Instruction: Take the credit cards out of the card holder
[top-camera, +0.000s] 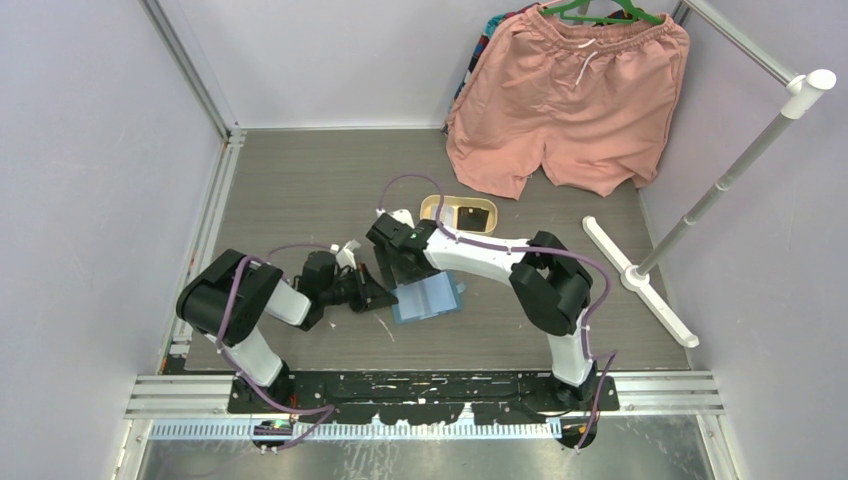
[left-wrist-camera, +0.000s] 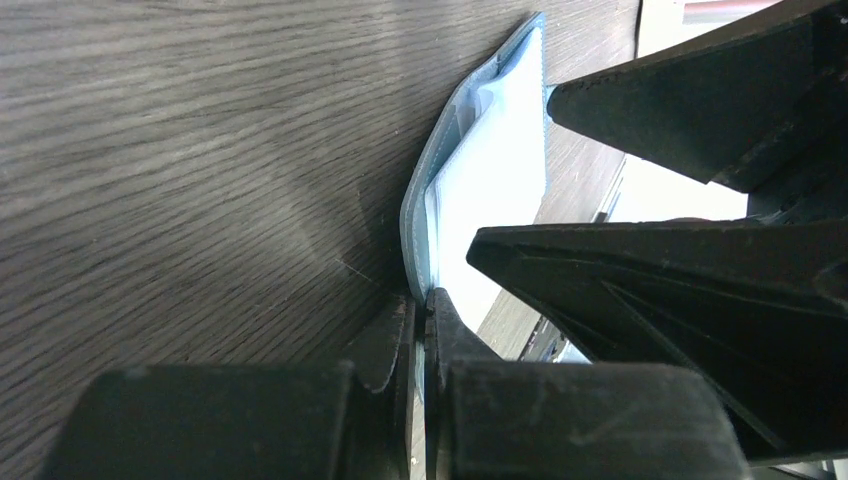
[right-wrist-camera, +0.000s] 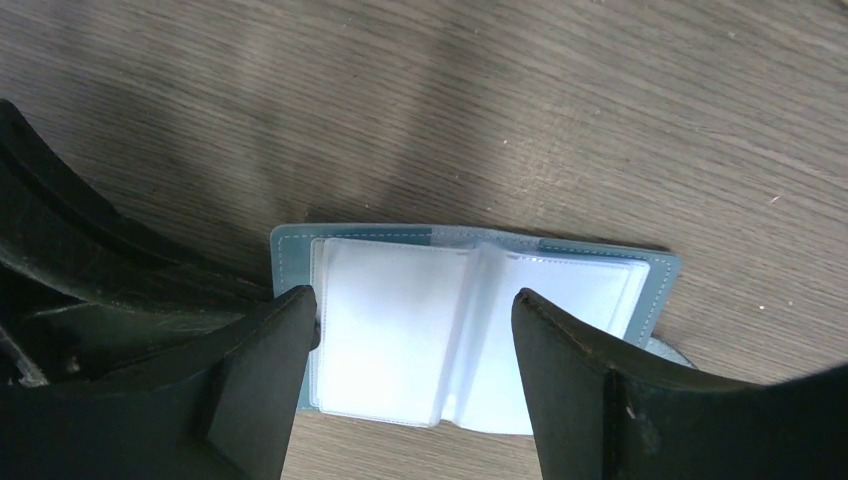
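Teal-blue card holder (top-camera: 428, 299) lies spread open and flat on the wood-grain table (top-camera: 300, 180), about midway between the left and right edges and nearer the near edge than the far one. Its long axis runs left to right, the right end tipped slightly toward the far edge. The fold runs roughly near to far. The pale inner side with its clear sleeves faces up, and I cannot tell whether any cards sit in those sleeves.

The left gripper (left-wrist-camera: 422, 300) comes in low from the left. Its fingers are pressed together on the holder's left edge, the blue rim running down between them.

The right gripper (right-wrist-camera: 405, 315) hangs above the holder with its jaws spread. One fingertip is at the left rim of the holder (right-wrist-camera: 480, 330) and the other is over the right-hand page, so the fold lies between them.

Toward the far edge, just beyond the right gripper, stands an oval tan tray (top-camera: 432, 207) with a dark card (top-camera: 476, 215) lying flat in it. Pink shorts (top-camera: 570, 100) hang at the far right corner.
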